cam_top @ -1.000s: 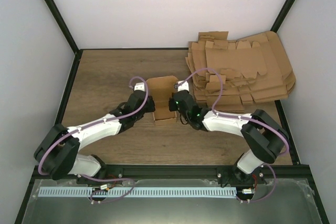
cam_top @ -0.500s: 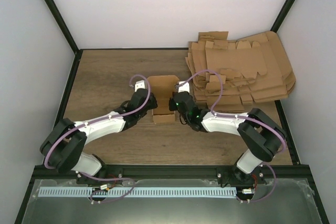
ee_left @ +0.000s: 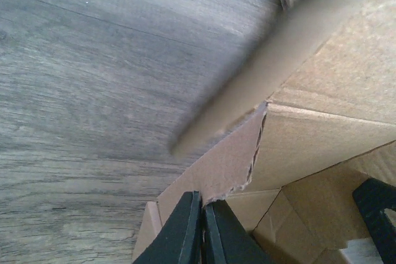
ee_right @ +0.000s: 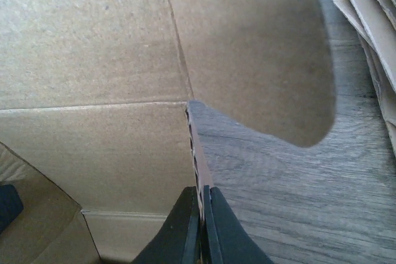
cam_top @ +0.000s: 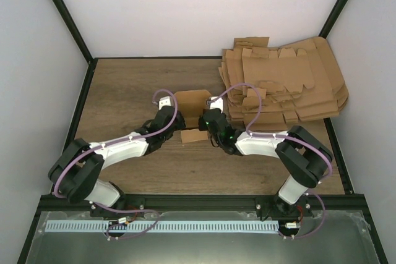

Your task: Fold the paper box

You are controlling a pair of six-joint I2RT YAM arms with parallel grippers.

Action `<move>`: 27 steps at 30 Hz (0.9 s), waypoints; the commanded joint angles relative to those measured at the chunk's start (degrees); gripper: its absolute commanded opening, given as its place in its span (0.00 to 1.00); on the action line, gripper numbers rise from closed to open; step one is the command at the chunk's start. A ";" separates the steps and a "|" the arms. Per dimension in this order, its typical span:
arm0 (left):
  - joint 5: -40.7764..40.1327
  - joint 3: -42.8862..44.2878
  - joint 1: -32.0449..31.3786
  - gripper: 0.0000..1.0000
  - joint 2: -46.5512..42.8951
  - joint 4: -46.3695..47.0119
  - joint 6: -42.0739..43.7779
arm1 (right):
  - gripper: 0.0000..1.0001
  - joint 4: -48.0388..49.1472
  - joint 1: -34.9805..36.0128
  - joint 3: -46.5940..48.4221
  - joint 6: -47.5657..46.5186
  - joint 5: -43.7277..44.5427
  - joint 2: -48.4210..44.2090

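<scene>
The paper box (cam_top: 192,106) is a half-formed brown cardboard shell on the table between my two arms, its lid flap lying toward the back. My left gripper (cam_top: 175,129) is shut on the box's left side wall (ee_left: 216,168); its fingers (ee_left: 185,227) pinch the torn lower edge. My right gripper (cam_top: 207,127) is shut on the right side wall (ee_right: 199,171), with the wall's corrugated edge standing straight up between the fingers (ee_right: 185,224). A rounded tab (ee_right: 260,47) of the box hangs over the right wrist view.
A pile of flat brown cardboard sheets (cam_top: 284,81) lies at the back right, close to the right arm's cable; its edges show in the right wrist view (ee_right: 371,35). Black frame posts and white walls bound the wooden table (cam_top: 124,88).
Both grippers have barely moved and still hold the box. The box's near part has dropped lower and flatter, and its front wall now looks shorter from above.
</scene>
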 commanded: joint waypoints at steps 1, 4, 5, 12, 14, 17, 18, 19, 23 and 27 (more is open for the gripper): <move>3.24 -1.77 -0.42 0.04 2.02 0.46 -2.51 | 0.01 -3.56 0.89 -1.98 2.80 -0.74 1.17; 3.04 -2.01 -0.40 0.04 2.00 0.52 -2.18 | 0.01 -3.70 0.97 -2.77 2.86 -0.55 0.38; 2.78 -1.97 -0.41 0.04 1.76 0.34 -1.78 | 0.01 -3.74 0.92 -3.00 2.57 -0.56 -0.01; 1.77 -2.25 -0.42 0.04 0.55 -1.53 -0.56 | 0.05 -7.43 0.98 -4.59 0.20 -0.52 -5.21; 2.76 -2.13 -0.35 0.04 0.12 -1.52 -2.15 | 0.05 -6.43 0.95 -6.41 -0.02 -1.37 -6.62; 5.07 0.43 -0.40 0.04 -0.68 -2.33 -4.38 | 0.02 -4.77 0.92 -8.24 0.59 -1.82 -7.41; 5.27 1.80 -0.41 0.04 -0.86 -3.31 -5.10 | 0.02 -4.41 0.97 -8.70 0.77 -1.83 -7.42; 5.42 2.98 -0.38 0.04 -0.97 -4.70 -5.41 | 0.01 -3.95 0.95 -8.98 0.90 -1.75 -7.42; 4.82 4.81 -0.42 0.04 -1.77 -7.81 -6.47 | 0.01 -2.86 0.92 -9.60 1.19 -1.29 -7.53; 5.42 3.15 -0.40 0.04 -2.38 -7.39 -9.55 | 0.01 -1.74 0.95 -10.31 1.45 -1.10 -7.58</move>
